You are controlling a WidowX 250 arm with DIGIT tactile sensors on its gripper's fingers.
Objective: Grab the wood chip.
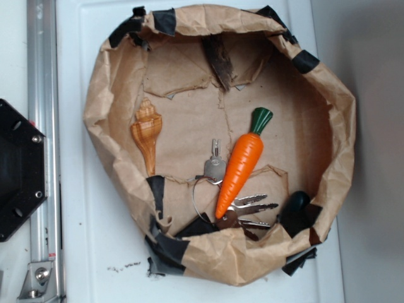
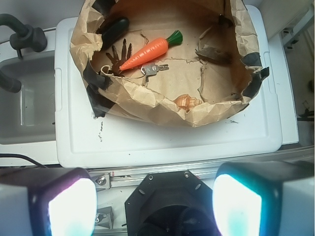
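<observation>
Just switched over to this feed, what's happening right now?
Nothing is held yet. The gripper hangs open, high above the near edge of the white table, short of the brown paper nest. The wood chip lies untouched against the nest's far wall. A carrot, a bunch of keys and a seashell also lie inside.
</observation>
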